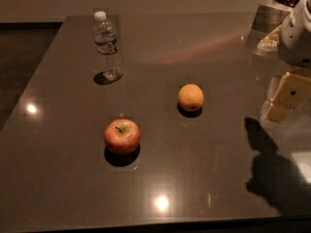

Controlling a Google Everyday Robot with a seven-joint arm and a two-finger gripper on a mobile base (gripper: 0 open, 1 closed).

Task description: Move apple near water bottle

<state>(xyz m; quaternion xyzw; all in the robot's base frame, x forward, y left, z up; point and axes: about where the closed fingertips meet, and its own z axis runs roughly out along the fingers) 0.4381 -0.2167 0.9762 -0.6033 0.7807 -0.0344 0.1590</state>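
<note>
Red, with a yellowish-green patch round its short dark stem, the apple (122, 136) sits stem-up on the glossy grey-brown tabletop (58, 188), towards the near left of the view, and nothing touches it. The claw (284, 101) is far over at the right edge, a pale cream shape with a dark dot hanging below the white body of the arm (296, 33) and above the tabletop. Whether it is open or closed cannot be told from here, though no object is seen in it. Apple and claw are well apart, with an orange (190, 97) lying between them, somewhat nearer the apple and a little farther back. The water bottle (107, 45) (clear plastic, white cap, red-and-white label band) stands upright at the far left of the tabletop, behind the apple and clearly separated from it. The arm's dark shadow (272, 176) falls on the tabletop at the near right, below the claw. A metallic container (269, 16) stands in the far right corner, just beside the arm. Small bright reflections of lamps dot the surface near the left edge and the front.
</note>
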